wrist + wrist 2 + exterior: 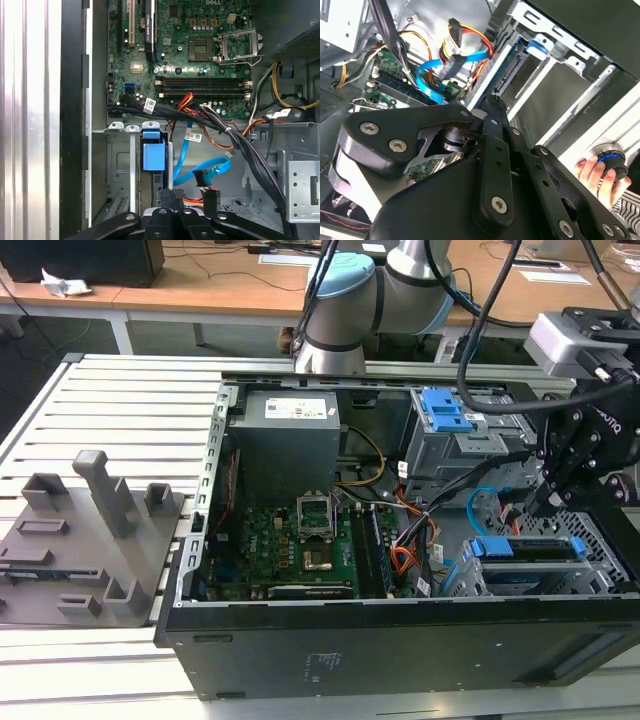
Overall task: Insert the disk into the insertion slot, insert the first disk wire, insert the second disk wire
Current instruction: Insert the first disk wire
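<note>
The disk (540, 548) in its blue carrier sits pushed into the insertion slot (468, 580) at the case's corner on the exterior view's right. Its blue tab (153, 152) shows in the first wrist view, and its edge (506, 70) in the second. My gripper (547, 505) hangs just above the disk's end, fingers together (172, 192) and holding nothing. The first disk wire (210, 199) ends in a black plug lying loose beside the gripper (492, 102). The second disk wire (207, 167), light blue, loops nearby (427, 75) with its plug free.
A taller grey cage with a blue latch (447, 410) stands behind the slot. The motherboard (300, 540) and power supply (285, 430) fill the case's left half in the exterior view. A black cable bundle (240, 145) crosses near the slot. A hand (592, 172) rests on a blue-ringed knob outside the case.
</note>
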`<state>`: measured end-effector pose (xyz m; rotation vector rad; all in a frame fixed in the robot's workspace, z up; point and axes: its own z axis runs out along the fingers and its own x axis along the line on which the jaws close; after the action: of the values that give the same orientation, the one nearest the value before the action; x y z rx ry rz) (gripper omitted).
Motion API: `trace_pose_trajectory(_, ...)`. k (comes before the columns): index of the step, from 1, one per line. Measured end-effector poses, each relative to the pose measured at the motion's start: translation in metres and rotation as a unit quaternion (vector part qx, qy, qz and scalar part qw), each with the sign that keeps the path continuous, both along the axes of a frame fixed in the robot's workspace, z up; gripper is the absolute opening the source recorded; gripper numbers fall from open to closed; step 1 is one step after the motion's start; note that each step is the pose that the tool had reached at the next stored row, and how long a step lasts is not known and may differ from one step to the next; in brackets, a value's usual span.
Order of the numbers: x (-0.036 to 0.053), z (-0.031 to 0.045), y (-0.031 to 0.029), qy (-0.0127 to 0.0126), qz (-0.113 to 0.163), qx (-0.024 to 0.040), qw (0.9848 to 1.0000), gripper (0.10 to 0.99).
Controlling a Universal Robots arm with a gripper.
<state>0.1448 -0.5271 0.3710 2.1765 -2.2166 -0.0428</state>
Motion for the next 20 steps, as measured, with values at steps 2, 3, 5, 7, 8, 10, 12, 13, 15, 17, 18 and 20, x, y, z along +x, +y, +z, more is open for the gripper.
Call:
trace_pose_trajectory(2, 0.0000, 0.0000, 0.0057, 0.0000, 0.000, 0.0000, 1.0000, 0.106)
trace_pose_trajectory(3, 0.0000, 0.0000, 0.0084, 0.0000, 0.000, 0.0001, 1.0000, 0.106)
trace_pose_trajectory(5, 0.0000, 0.0000, 0.0139, 0.0000, 0.000, 0.0000, 1.0000, 0.106)
trace_pose_trajectory(7, 0.0000, 0.0000, 0.0220, 0.0000, 0.000, 0.0000, 1.0000, 0.106)
trace_pose_trajectory(8, 0.0000, 0.0001, 0.0257, 0.0000, 0.000, 0.0000, 1.0000, 0.106)
trace_pose_trajectory(10, 0.0000, 0.0000, 0.0340, 0.0000, 0.000, 0.0001, 1.0000, 0.106)
trace_pose_trajectory(12, 0.0000, 0.0001, 0.0391, 0.0000, 0.000, -0.0001, 1.0000, 0.106)
trace_pose_trajectory(13, 0.0000, 0.0000, 0.0403, 0.0000, 0.000, 0.0000, 1.0000, 0.106)
trace_pose_trajectory(15, 0.0000, -0.0004, 0.0431, 0.0000, 0.000, 0.0001, 1.0000, 0.106)
trace_pose_trajectory(17, 0.0000, -0.0023, 0.0435, 0.0000, 0.000, 0.0000, 1.0000, 0.106)
trace_pose_trajectory(18, 0.0000, -0.0034, 0.0436, 0.0000, 0.000, -0.0001, 1.0000, 0.106)
trace_pose_trajectory(20, 0.0014, -0.0036, 0.0436, 0.0000, 0.000, -0.0002, 1.0000, 0.106)
